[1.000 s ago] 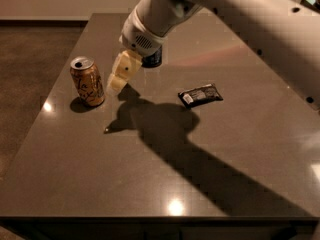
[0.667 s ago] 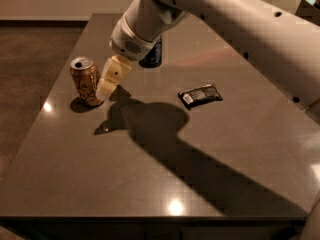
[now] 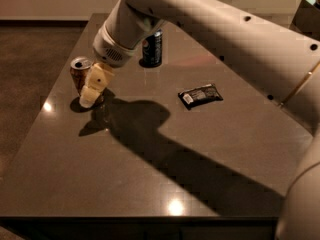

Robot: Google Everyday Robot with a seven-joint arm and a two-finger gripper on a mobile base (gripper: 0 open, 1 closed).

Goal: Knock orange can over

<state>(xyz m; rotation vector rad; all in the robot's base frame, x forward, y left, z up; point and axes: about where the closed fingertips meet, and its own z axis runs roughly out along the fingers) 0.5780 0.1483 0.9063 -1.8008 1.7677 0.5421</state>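
While I monitor the single camera view, the orange can [image 3: 78, 71] stands upright on the table [image 3: 150, 184], near the table's left edge and in its far half. Its silver top faces up, with the opening visible.

The gripper [image 3: 89, 98] sits low over the table, directly at the can's right side as seen in the view. Its cream-coloured body covers the can's lower right portion. I cannot tell whether the gripper is touching the can or is only in front of it. I also cannot tell how far the gripper is open, but it does not have hold of anything.

The arm [image 3: 210, 19] enters from the right and rises to the left, then bends down to the gripper, with the wrist above and right of the orange can.

A dark blue can [image 3: 152, 49] stands upright farther back on the table, partly behind the arm and well apart from the orange can. A black packet [image 3: 200, 95] lies flat near the table's middle, right of the gripper and apart from both cans. The arm's shadow [image 3: 165, 149] falls across the table from the gripper toward the near right.
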